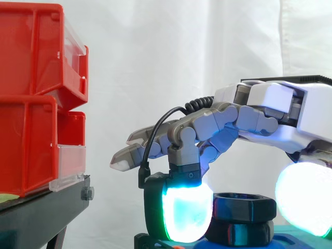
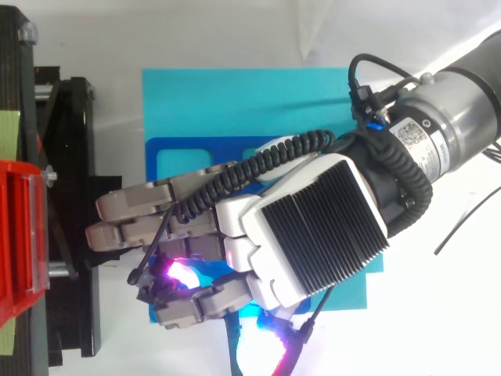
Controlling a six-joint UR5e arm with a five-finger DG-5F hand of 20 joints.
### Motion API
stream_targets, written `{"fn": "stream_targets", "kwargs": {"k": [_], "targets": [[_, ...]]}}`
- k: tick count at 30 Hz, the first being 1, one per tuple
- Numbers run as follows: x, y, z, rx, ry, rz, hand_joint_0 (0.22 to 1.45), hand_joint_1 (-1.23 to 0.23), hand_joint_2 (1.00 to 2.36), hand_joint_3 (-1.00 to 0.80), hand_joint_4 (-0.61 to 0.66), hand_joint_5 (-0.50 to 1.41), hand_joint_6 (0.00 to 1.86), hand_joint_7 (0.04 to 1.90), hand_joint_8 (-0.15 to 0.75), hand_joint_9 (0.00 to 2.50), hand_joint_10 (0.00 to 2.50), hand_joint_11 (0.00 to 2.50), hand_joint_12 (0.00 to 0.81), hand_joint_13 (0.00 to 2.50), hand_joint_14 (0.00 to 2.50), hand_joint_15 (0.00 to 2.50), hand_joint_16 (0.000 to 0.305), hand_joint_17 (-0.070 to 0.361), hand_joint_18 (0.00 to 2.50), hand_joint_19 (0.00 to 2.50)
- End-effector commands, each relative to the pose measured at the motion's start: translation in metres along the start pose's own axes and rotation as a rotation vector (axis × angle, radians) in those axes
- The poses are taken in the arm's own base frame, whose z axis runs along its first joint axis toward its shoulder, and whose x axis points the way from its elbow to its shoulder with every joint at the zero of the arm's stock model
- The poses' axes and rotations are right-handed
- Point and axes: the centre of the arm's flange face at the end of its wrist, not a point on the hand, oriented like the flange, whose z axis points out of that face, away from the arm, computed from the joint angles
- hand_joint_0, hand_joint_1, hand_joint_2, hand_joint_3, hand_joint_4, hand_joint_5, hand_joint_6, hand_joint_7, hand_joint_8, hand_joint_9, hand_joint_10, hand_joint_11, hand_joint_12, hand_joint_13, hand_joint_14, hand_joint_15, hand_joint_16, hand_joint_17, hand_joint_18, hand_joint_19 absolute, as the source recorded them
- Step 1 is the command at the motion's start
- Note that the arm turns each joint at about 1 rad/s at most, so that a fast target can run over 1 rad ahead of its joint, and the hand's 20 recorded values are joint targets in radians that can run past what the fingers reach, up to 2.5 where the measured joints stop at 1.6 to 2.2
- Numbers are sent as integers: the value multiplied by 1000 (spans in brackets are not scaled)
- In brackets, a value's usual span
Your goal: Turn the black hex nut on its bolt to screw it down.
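Fingers (image 1: pixel 187 212) are poised to pinch. In the side view, at lower centre, one curled finger's cyan-green pad is beside the left flank of the black hex nut (image 1: pixel 244 203), and an opposing pad (image 1: pixel 303 197) glowing white is just off its right flank. The remaining fingers are reaching straight toward the red bins (image 1: pixel 31 98) at left. The nut is sitting on a second black hexagonal piece (image 1: pixel 241 232).

This looks like the approach stage of a turn, so the next move calls for gripping, then rotating without slipping.

In the top view, the hand (image 2: pixel 313 235) is covering the blue base (image 2: pixel 168 157), which is lying on a cyan mat (image 2: pixel 235 94).
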Motion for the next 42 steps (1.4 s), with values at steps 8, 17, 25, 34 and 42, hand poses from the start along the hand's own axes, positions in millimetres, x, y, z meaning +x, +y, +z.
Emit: {"fn": "stream_targets", "kwargs": {"k": [8,17,25,34,42], "targets": [[0,-12,-10,7,0,-11,515,-433,1000,-500,198,-17,662,1213,295,1026,7,175,352,574,0,9,52,118,458,107],[0,-17,-15,4,-4,-16,490,-425,1000,-500,215,-18,639,1243,300,1007,5,174,361,562,0,7,55,123,459,104],[0,-18,-17,5,0,-14,462,-292,1000,-500,246,-9,531,1417,310,1010,5,167,375,565,0,3,58,130,468,104],[0,-12,-15,-33,-2,-3,470,-275,1000,-500,268,-35,503,1338,309,998,5,164,373,563,0,3,57,128,461,107],[-1,-12,-16,-44,-4,15,521,-375,1000,-500,256,-43,503,1313,293,975,5,168,354,548,0,10,53,119,438,128]]}}
